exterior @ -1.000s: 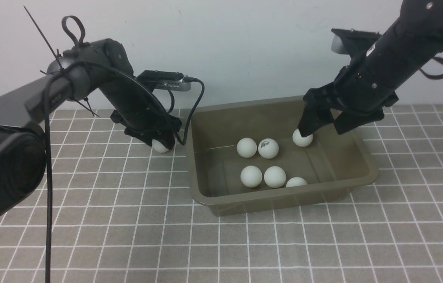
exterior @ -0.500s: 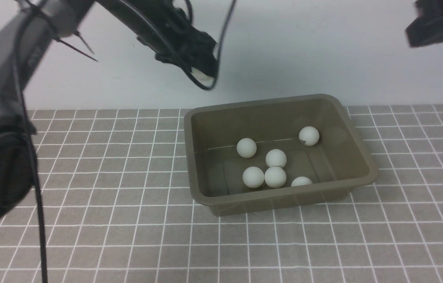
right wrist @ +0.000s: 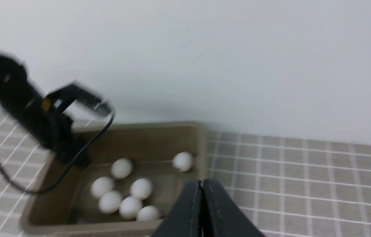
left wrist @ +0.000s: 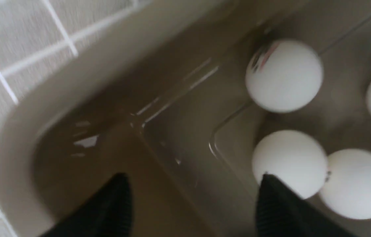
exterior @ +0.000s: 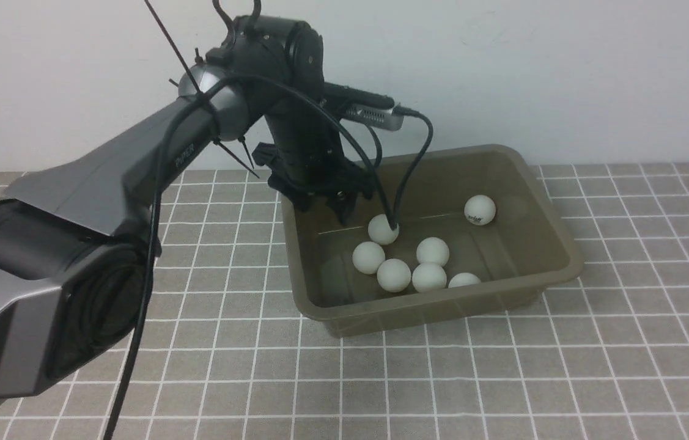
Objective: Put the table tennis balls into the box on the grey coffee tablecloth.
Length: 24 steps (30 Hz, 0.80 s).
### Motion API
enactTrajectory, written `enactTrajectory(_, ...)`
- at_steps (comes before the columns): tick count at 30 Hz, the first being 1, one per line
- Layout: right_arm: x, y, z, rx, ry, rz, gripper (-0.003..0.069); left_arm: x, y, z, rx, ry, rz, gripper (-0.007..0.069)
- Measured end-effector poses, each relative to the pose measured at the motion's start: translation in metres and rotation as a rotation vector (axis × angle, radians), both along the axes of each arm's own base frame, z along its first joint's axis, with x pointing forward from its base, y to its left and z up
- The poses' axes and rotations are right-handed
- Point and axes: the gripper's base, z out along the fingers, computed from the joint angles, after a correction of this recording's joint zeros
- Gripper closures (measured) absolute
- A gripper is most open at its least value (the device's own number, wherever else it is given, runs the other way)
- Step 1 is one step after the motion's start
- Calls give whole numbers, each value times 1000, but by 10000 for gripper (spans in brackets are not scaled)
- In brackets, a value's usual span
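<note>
The olive-brown box (exterior: 442, 308) stands on the grey coffee tablecloth (exterior: 503, 379). Several white table tennis balls lie inside it: a cluster (exterior: 394, 275) near the front left and one apart (exterior: 480, 209) at the back right. My left gripper (exterior: 326, 211) hangs over the box's back left corner, open and empty. In the left wrist view its gripper (left wrist: 193, 184) has its fingers (left wrist: 277, 204) spread above the box floor (left wrist: 178, 138), beside a ball (left wrist: 289, 163). My right gripper (right wrist: 201, 197) is shut and empty, high up, looking down on the box (right wrist: 139, 126).
A white wall (exterior: 534, 73) rises close behind the box. The left arm's black cable (exterior: 408, 177) dangles into the box near a ball (exterior: 383, 230). Cloth stretches all round the box. The right arm is out of the front view.
My left gripper lifted a ball off the cloth, swung right over the box and opened; that ball now lies in the box. My right arm rose out of the front view.
</note>
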Motion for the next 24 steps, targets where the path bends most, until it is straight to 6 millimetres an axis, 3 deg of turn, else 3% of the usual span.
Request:
enactTrajectory(3, -16, -9, 3, -9, -44, -53, 673, -1, 5, -10, 58, 14, -7, 406)
enactTrajectory(5, -26, -14, 4, -11, -61, -76, 673, 0, 10, -5, 113, -22, -12, 554)
enactTrajectory(6, -28, -15, 4, -11, -63, -79, 673, 0, 10, -5, 113, -22, -12, 554)
enactTrajectory(8, -33, -17, 3, -5, -59, -90, 673, 3, 16, 14, 159, -92, -12, 612)
enactTrajectory(13, -42, -22, -1, -18, -23, -118, 673, -12, 29, 90, 116, -247, 10, 629)
enactTrajectory(14, -44, -22, -1, -20, -25, -122, 673, -14, 29, 93, 110, -252, 11, 629)
enactTrajectory(16, -58, -29, 0, -25, -69, -152, 673, -40, 34, 144, 7, -311, 15, 629)
enactTrajectory(17, -65, -31, -2, -20, -96, -159, 673, -51, 37, 160, -22, -328, 15, 629)
enactTrajectory(18, -66, -32, -2, -15, -106, -159, 673, -51, 37, 160, -22, -328, 15, 629)
enactTrajectory(21, -88, -37, -15, 29, -223, -158, 673, -89, 52, 197, -63, -366, 14, 629)
enactTrajectory(24, -103, -38, -39, 75, -389, -131, 673, -129, 70, 215, -60, -369, 18, 629)
